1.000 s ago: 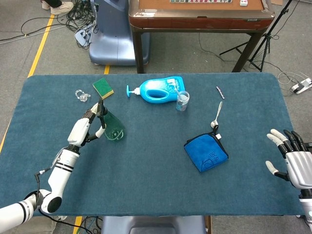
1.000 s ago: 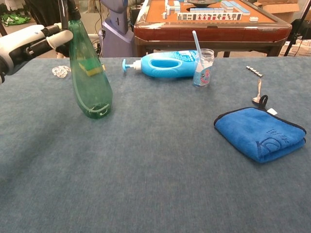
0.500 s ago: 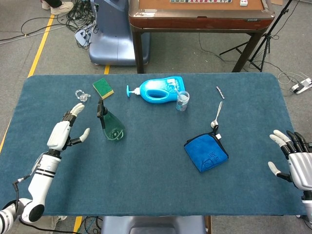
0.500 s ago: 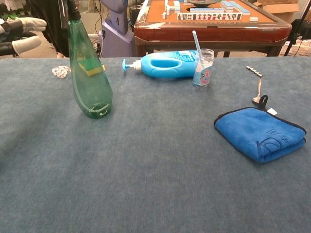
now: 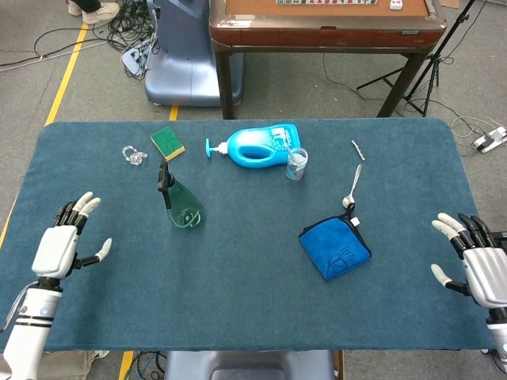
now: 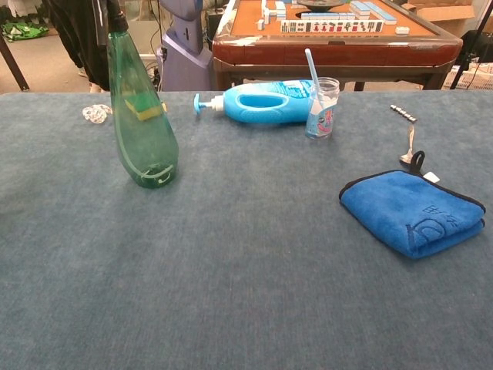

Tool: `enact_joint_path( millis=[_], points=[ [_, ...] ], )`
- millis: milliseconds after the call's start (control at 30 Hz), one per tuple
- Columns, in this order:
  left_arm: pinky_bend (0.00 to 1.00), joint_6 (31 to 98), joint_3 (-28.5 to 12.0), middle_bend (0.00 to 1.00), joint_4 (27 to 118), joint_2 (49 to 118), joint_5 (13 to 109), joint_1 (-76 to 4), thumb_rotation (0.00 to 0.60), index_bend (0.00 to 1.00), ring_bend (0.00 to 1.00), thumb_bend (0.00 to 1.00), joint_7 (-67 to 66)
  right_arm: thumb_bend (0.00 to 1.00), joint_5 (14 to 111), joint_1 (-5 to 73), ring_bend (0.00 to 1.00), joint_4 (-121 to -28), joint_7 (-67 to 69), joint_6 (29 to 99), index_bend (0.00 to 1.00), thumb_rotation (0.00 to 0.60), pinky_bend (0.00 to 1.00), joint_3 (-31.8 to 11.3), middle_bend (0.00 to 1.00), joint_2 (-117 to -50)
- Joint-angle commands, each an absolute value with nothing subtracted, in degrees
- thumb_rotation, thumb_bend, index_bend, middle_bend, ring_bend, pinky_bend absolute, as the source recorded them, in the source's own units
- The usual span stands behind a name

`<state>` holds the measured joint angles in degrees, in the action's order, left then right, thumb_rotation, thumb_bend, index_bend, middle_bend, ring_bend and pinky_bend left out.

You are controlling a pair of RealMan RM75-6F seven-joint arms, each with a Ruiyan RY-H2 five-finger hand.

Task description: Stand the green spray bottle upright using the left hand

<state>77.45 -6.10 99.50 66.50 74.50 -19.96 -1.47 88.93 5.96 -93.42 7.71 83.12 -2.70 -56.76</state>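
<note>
On the mat's left half, green spray bottle [image 5: 179,202] stands upright, untouched. Left hand [image 5: 65,246] is empty with fingers spread, well clear near the table edge. Looks done; best avoid nudging the bottle.

No legible text; blue cloth [image 6: 413,213] bore faint stitched mark, blue bottle [image 6: 266,102] label unreadable.
</note>
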Motion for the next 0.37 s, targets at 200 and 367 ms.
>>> enact_joint_path(
  millis=[200, 367],
  points=[
    [0.0, 86.68, -2.44, 0.02, 103.65, 66.63, 79.91, -13.33, 0.386, 0.09, 0.0, 0.37, -7.26, 0.28, 89.59, 6.34, 0.01, -94.05, 7.44, 82.63, 0.19, 0.6, 0.0, -2.34, 0.15, -56.8],
    [0.0, 88.54, -1.09, 0.02, 104.3, 67.37, 81.7, -11.4, 0.381, 0.09, 0.0, 0.37, -11.79, 0.28, 88.85, 6.17, 0.01, -94.77, 6.63, 82.29, 0.19, 0.6, 0.0, -2.21, 0.15, -56.81]
  ],
)
